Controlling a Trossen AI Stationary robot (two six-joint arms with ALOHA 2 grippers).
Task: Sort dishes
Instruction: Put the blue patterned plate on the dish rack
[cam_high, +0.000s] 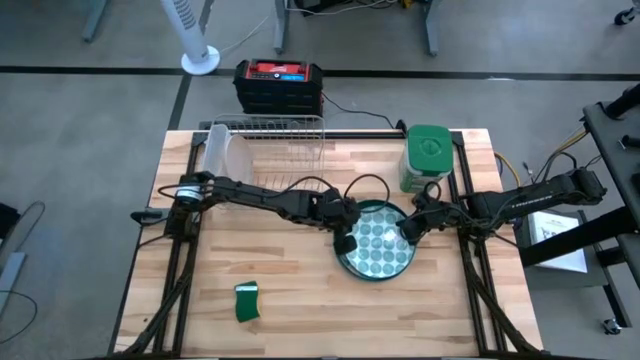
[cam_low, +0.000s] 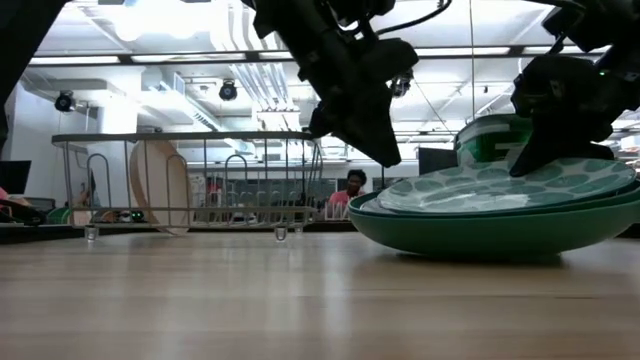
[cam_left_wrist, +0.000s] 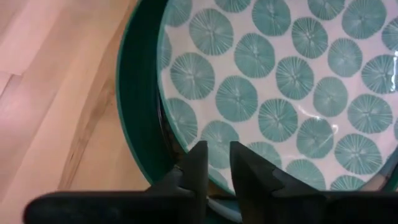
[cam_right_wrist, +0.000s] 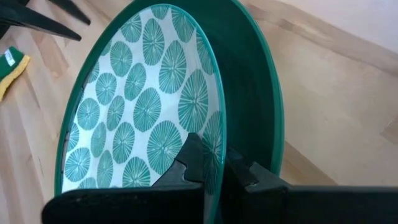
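A grey-green patterned plate (cam_high: 380, 240) lies on top of a stack on a dark green plate (cam_right_wrist: 252, 93), right of the table's middle. In the low view its right side (cam_low: 600, 172) sits higher than its left. My right gripper (cam_high: 408, 228) is shut on its right rim. My left gripper (cam_high: 345, 238) hovers just above the stack's left rim, its fingers (cam_left_wrist: 199, 165) a narrow gap apart, touching nothing. A whitish-clear plate (cam_high: 216, 150) stands on edge in the wire rack (cam_high: 275, 140). My right gripper (cam_right_wrist: 214, 165) pinches the patterned plate's right rim (cam_right_wrist: 212, 140) between its two fingers, one on the upper face and one under the edge. It comes slanting down from the table's right. That side is raised off the dark green plate, and the left side rests on the stack.
A green square-lidded canister (cam_high: 428, 157) stands close behind the right gripper. A small green sponge (cam_high: 247, 301) lies near the table's near edge, left of the stack. The dish rack fills the far left part of the table. Bare wood shows in front of the stack.
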